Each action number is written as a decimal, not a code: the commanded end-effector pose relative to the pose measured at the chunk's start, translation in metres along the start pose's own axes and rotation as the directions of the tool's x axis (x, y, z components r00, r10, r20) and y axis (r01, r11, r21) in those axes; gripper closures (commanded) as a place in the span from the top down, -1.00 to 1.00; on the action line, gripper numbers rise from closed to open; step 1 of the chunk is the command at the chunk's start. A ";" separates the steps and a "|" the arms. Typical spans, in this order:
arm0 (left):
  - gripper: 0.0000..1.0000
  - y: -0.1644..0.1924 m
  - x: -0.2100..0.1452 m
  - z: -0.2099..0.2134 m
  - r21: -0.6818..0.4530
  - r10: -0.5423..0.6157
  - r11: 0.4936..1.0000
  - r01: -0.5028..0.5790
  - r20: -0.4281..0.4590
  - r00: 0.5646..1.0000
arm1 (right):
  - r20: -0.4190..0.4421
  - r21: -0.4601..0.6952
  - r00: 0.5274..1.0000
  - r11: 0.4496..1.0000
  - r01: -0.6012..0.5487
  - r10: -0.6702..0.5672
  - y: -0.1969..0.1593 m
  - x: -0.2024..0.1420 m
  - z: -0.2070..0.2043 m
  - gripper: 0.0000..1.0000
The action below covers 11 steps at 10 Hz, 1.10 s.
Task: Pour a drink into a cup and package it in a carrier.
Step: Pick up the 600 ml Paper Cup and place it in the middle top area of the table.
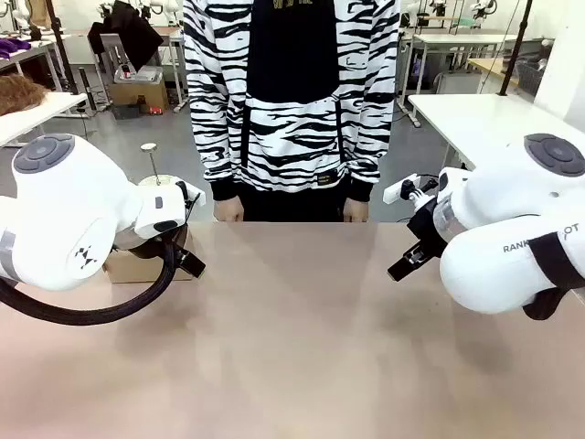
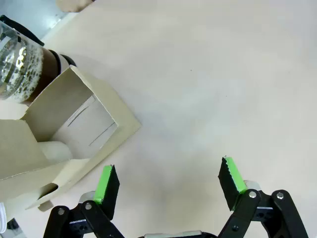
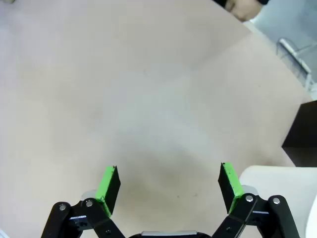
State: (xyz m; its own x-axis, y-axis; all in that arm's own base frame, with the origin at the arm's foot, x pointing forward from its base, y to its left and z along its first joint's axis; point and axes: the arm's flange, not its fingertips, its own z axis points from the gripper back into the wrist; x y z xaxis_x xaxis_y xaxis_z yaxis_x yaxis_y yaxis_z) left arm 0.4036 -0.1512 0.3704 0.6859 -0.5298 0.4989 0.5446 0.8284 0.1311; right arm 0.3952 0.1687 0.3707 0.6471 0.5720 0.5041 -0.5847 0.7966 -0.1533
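Both sets of jaws gape wide, nothing held. In the left wrist view the carrier (image 2: 94, 124) sits on the desk at left, just beside the left jaws. The press pot (image 2: 17, 64) with the drink (image 2: 47, 62) stands beyond it, upper left. Left arm's clearly nearer, I'd say.

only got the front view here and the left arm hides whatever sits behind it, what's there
observer: the left wrist view shows the cardboard carrier on the table, close beside the open left end effector.
operator: and the drink
observer: the drink is dark brown, inside the glass press pot at the carrier's far end.
operator: right end effector holding anything
observer: no. The right wrist view shows the right end effector open over the table with nothing between its fingers. A white rounded thing and a black box sit off to one side.
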 end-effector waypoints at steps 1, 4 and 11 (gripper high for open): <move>1.00 0.000 0.000 0.000 0.000 0.000 1.000 0.000 0.000 1.000 | 0.000 0.000 1.000 1.000 0.000 0.000 0.000 0.000 0.000 1.00; 1.00 0.000 0.000 0.000 0.000 0.000 1.000 0.000 0.000 1.000 | 0.000 0.000 1.000 1.000 0.000 0.000 0.000 0.000 0.000 1.00; 1.00 0.000 0.000 0.000 0.000 0.000 1.000 0.000 0.000 1.000 | 0.002 -0.012 1.000 1.000 0.010 -0.010 -0.016 0.014 0.010 1.00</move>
State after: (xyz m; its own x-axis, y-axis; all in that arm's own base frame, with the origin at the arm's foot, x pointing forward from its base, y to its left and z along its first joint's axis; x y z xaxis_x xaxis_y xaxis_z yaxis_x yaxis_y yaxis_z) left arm 0.4036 -0.1512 0.3704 0.6859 -0.5297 0.4989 0.5445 0.8285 0.1310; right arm 0.3987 0.1671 0.3749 0.6485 0.5669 0.5080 -0.5794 0.8004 -0.1537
